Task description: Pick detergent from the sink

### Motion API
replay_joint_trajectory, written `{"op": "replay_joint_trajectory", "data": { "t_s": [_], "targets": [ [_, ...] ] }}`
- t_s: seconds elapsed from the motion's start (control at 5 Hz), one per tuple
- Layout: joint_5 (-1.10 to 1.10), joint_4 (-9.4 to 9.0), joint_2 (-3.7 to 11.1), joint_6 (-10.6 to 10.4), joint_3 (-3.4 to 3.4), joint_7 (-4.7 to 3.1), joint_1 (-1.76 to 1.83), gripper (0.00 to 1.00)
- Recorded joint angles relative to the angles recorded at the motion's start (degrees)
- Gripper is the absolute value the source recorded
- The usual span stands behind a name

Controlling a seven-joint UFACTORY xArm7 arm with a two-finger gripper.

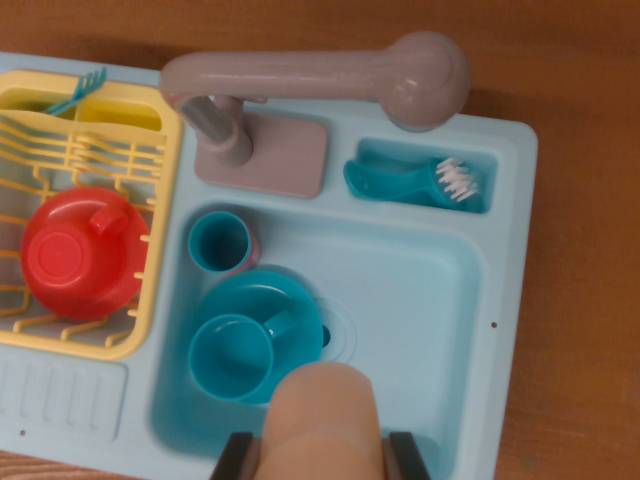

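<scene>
- Desk (580,60): brown wood grain, showing round the top and right edges of the sink unit.
- Sink unit (505,230): light blue plastic toy set lying flat on the desk; its basin (420,300) sits right of centre.
- Drying rack (165,200): yellow, mounted left of the basin. A red cup (85,250) lies in it, and a teal fork (80,92) stands in its rear compartment.
- Faucet (320,80): grey-mauve, base behind the basin, spout running to the wrist view's right over the back rim.
- Detergent (322,420): tan rounded bottle at the bottom centre, held in the air well above the sink, directly between the two dark fingers (235,458) of the hand (322,462).
- Hand: the jaws sit on either side of the detergent, tight against its flanks; it appears clamped on the bottle, though actual contact is hard to see at the frame edge.
- Teal bowl (290,300): in the basin's left half, with a teal mug (232,357) resting in it.
- Teal cup (220,243): upright at the basin's rear left corner.
- Teal brush (415,180): white bristles, lying in the small tray behind the basin.
</scene>
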Motion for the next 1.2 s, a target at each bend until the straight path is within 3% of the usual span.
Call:
{"op": "replay_joint_trajectory", "data": {
  "t_s": [0.6,1.2],
  "targets": [
    [-0.19,1.17,-0.42,1.6,0.00,0.24,0.00,1.00],
    [-0.21,1.34,-0.48,1.8,0.00,0.27,0.00,1.00]
  ]
}}
